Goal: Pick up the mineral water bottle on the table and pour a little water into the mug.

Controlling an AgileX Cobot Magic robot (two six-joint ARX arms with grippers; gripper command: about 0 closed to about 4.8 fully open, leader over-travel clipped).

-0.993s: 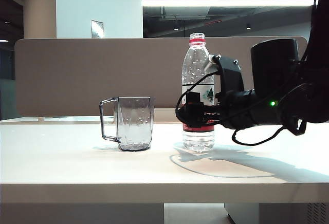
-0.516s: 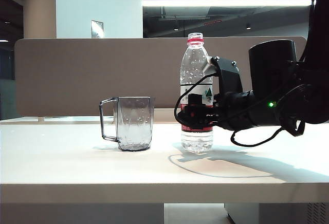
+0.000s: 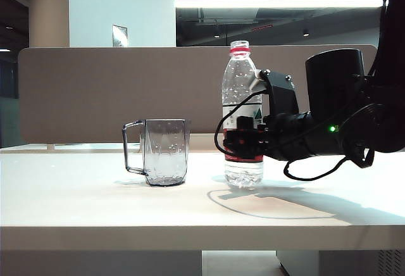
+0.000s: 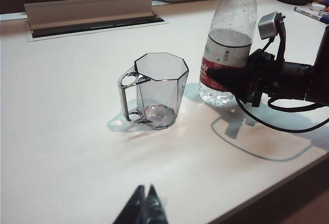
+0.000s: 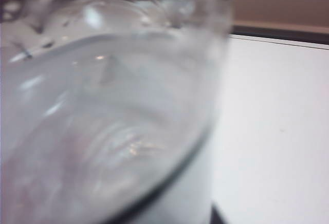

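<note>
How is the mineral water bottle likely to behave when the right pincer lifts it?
The mineral water bottle is tall and narrow, so probably tippy. Thin clear plastic may dent under the right pincer. Water fills roughly its lower half, so it should feel moderately heavy and slosh. The left pincer sits far away.

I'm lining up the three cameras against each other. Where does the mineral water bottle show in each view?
Exterior view: mineral water bottle stands right of centre on the table, the right gripper at its label.
Left wrist view: upper right, beyond the left gripper.
Right wrist view: a blurred close-up filling most of the picture.
Shared landmark: the mug beside it, in the exterior and left wrist views only.
</note>
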